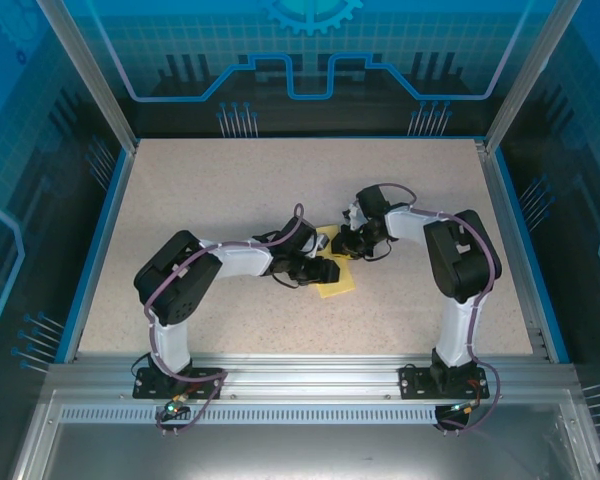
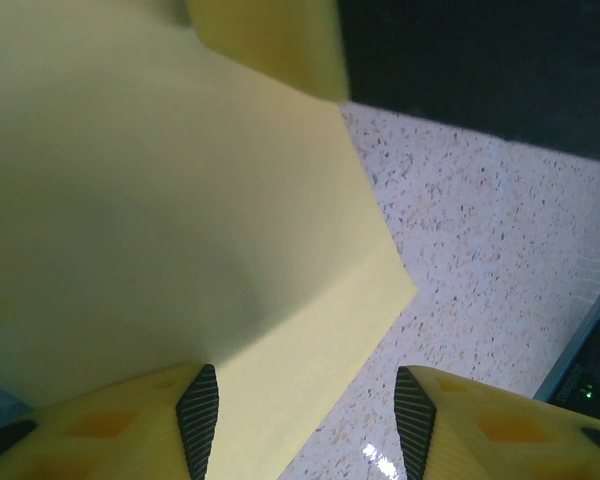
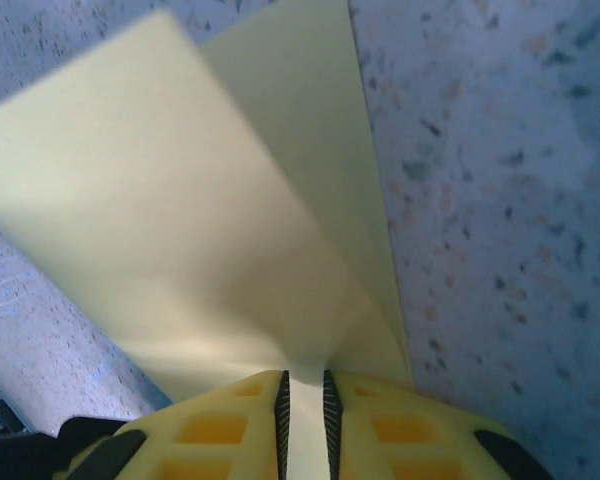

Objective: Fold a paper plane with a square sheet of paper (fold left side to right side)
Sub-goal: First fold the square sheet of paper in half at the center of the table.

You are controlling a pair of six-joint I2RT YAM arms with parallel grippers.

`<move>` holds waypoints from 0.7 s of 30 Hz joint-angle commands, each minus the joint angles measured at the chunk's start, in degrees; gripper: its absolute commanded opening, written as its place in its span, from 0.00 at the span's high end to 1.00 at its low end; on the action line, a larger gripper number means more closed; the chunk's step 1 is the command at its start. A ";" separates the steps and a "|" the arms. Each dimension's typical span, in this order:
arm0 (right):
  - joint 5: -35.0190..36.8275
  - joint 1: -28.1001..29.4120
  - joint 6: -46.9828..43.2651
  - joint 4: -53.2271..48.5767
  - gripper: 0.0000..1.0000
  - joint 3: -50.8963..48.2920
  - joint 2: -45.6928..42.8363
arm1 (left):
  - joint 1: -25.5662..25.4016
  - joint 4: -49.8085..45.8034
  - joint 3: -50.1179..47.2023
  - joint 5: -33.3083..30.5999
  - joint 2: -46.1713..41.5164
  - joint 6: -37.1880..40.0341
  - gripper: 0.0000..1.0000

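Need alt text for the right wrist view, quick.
The right gripper is over the square sheet of paper with its yellow fingers slightly apart. The pale-yellow paper fans away in two layers over the speckled table.

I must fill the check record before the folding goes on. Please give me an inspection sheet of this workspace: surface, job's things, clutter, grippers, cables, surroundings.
Surface: speckled beige tabletop, flat.
Job's things: square sheet of paper, pale yellow, partly folded, lying at the table's centre.
Clutter: nothing seen.
Grippers: left gripper open, with the paper's edge between its fingers; right gripper slightly open at the paper.
Cables: purple cables run along both arms.
Surroundings: blue printed panels on an aluminium frame.
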 commanded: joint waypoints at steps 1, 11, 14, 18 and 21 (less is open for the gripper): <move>1.57 -0.52 -2.78 -6.60 0.77 2.96 -5.52 | -0.07 -3.19 -0.25 -0.93 1.84 -0.11 0.46; -0.34 -3.74 -5.87 -12.63 0.88 -7.14 -17.24 | -0.16 -3.95 0.34 -1.18 1.84 -0.48 0.46; -2.97 -2.45 -4.74 -10.30 0.91 -11.57 -17.90 | -0.17 -3.97 0.50 -1.27 1.84 -0.66 0.46; -4.57 -0.62 -3.90 -7.63 0.91 -14.03 -16.40 | -0.11 -4.21 0.68 -1.52 1.84 -0.84 0.46; -4.44 0.13 -3.44 -5.84 0.91 -14.33 -14.35 | -0.09 -4.56 0.88 -1.53 1.84 -0.83 0.46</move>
